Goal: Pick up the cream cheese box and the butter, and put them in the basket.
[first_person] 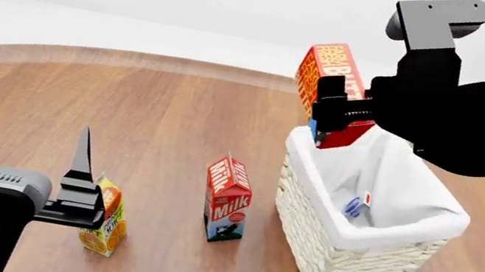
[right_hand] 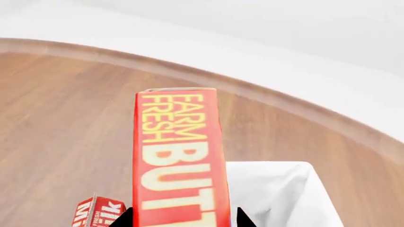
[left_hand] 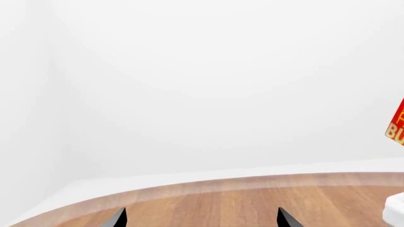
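— Nearest the head camera, the left gripper [first_person: 26, 143] is seen at the near left with its jaws spread wide and nothing held; an orange juice carton [first_person: 105, 217] stands just beside it on the wooden table [first_person: 147, 112].

— And how much of the task is judged done?

— About half. The cream cheese box [first_person: 356, 205] is already seen lying inside the basket [first_person: 341, 254], against the cloth liner. The butter [first_person: 329, 84] is not yet released: it is clamped by the right gripper [first_person: 339, 112] above the basket's far left corner.

— How is the butter oriented?

— Its long axis is held steeply, tipped somewhat to the left at the top, the lettered face turned up and left. The lower end is just over the rim.

— What remains?

— Lowering and release, it is judged. A milk carton [first_person: 227, 199] is left standing left of the basket.
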Tool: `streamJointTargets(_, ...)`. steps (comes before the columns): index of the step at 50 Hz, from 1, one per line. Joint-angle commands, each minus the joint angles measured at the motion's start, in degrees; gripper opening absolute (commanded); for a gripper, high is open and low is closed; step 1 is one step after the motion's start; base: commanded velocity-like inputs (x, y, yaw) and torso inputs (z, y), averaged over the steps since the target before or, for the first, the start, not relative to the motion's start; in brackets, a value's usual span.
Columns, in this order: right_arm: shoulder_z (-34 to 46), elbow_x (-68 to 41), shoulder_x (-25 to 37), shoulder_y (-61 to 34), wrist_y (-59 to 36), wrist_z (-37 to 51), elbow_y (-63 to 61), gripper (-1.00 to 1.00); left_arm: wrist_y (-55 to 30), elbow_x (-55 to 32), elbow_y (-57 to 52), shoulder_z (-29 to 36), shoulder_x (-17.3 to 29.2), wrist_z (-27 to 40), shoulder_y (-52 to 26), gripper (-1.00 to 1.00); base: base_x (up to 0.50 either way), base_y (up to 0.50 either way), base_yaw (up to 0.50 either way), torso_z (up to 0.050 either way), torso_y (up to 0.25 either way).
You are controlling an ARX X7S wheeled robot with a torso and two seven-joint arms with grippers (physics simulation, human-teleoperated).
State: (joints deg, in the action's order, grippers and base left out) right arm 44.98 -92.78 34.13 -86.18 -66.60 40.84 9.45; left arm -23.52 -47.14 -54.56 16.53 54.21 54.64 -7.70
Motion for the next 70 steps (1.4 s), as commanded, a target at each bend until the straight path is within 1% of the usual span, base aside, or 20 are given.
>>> streamJointTargets(1, -0.46, 4.78, 1.58, -1.02, 0.3, -1.94, 2.53, -1.0, -0.16, 0.12, -0.03, 0.37, 0.0, 0.12, -0.2, 1.0, 0.0, 0.0, 0.0, 0.0, 0.0)
streamJointTargets(18, 1.12, 8.03, 3.75, 1.91, 2.1, -4.65, 3.74, -1.0, -0.21, -0.17, -0.11, 0.55, 0.09, 0.39, -0.54, 1.0, 0.0, 0.0, 0.0, 0.001, 0.001)
streamJointTargets(32, 1.65, 7.93, 6.37, 3.66, 1.6, -4.97, 1.23, -1.0, -0.62, -0.12, 0.04, 1.25, -0.18, 0.29, -1.27, 1.0, 0.0, 0.0, 0.0, 0.001, 0.001)
streamJointTargets(40, 1.24, 5.76, 8.53, 4.29, 0.21, -4.29, -1.14, -1.0, -0.62, -0.17, -0.13, 1.32, -0.08, 0.5, -1.29, 1.0, 0.0, 0.0, 0.0, 0.0, 0.001)
streamJointTargets(52, 1.81, 5.26, 10.89, 5.81, -0.61, -5.74, -3.32, -1.0, -1.16, -0.02, -0.21, 1.98, -0.33, 0.61, -1.97, 1.0, 0.0, 0.0, 0.0, 0.0, 0.001)
streamJointTargets(70, 4.09, 8.96, 10.1, 7.63, 0.96, -8.66, -0.23, -1.0, -1.09, 0.06, 0.14, 2.41, -0.38, 0.43, -2.31, 1.0, 0.0, 0.0, 0.0, 0.001, 0.002)
